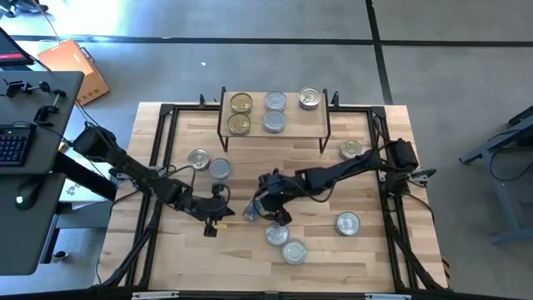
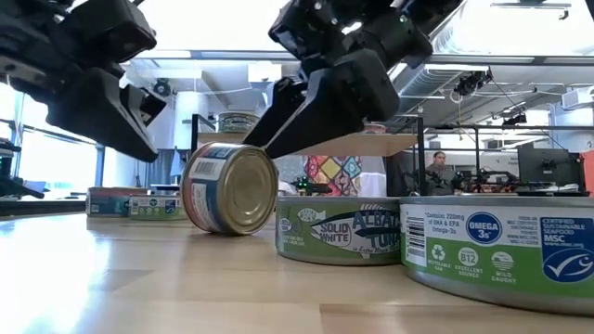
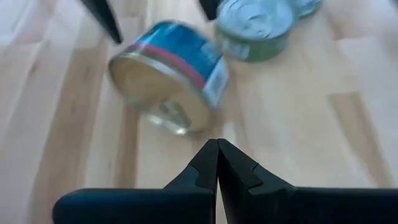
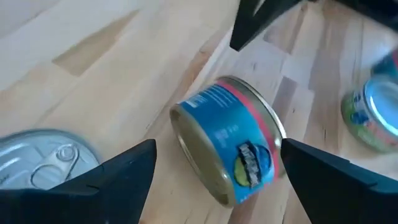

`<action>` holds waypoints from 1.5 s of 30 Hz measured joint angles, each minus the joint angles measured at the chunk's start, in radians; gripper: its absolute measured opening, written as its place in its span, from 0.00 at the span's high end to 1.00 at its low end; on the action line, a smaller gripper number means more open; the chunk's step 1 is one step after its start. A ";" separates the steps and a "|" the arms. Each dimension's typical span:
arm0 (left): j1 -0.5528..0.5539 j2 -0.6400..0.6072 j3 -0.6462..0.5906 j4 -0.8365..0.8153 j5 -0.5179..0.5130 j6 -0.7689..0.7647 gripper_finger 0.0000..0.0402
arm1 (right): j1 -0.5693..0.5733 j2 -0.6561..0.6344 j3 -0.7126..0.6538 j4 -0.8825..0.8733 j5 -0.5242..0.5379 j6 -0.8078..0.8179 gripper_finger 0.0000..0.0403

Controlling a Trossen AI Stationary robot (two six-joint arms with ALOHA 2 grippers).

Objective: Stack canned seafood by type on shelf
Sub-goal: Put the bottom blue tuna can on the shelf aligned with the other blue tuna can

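Observation:
A blue-labelled tin (image 4: 230,146) with gold ends lies on its side wall on the tabletop, near the middle (image 1: 254,210). My right gripper (image 4: 217,146) is open and slants down over it, one finger on either side. My left gripper (image 3: 217,146) is shut, a little short of the tin (image 3: 168,78) on its left-hand side (image 1: 223,217). The shelf (image 1: 287,133) stands at the table's far edge. On it are two gold tins (image 1: 240,113) and three silver ones (image 1: 275,122). My right gripper straddles the tin's two flat ends, slanting down from the table's right. One finger (image 4: 124,171) stands clearly apart from the tin. The other fingertip (image 4: 292,149) is close beside the tin's rim (image 4: 278,134); whether it touches I cannot tell.
Two green-labelled silver tins (image 1: 277,235) (image 1: 294,251) stand just near of the grippers, another (image 1: 347,223) to the right. A gold tin (image 1: 198,158) and a silver one (image 1: 220,169) stand at the left, a gold one (image 1: 351,150) at the right. Black rails (image 1: 158,158) frame the table.

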 joint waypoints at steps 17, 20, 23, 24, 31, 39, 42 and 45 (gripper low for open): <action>0.126 0.137 0.000 0.193 0.079 0.111 1.00 | -0.067 0.047 0.001 0.053 -0.146 -0.152 0.17; 0.132 0.137 0.000 0.190 0.017 0.138 1.00 | -0.051 0.047 0.001 0.056 -0.146 -0.143 0.21; 0.134 0.131 0.000 0.191 -0.022 0.161 1.00 | -0.037 0.047 0.001 0.048 -0.116 -0.124 0.26; 0.134 0.131 0.000 0.190 -0.024 0.162 1.00 | -0.033 0.047 0.001 0.046 -0.088 -0.101 0.27; 0.134 0.132 0.000 0.134 -0.029 0.139 1.00 | -0.021 0.047 0.001 0.013 0.002 0.055 0.40; 0.124 0.132 0.000 0.106 -0.076 0.129 1.00 | -0.019 0.025 0.000 -0.025 0.037 0.132 0.55; 0.111 0.132 0.000 0.092 -0.087 0.122 1.00 | -0.012 -0.042 -0.001 -0.095 0.112 0.158 0.55; 0.098 0.132 0.000 0.091 -0.102 0.110 1.00 | 0.015 -0.156 -0.001 -0.232 0.262 0.175 0.55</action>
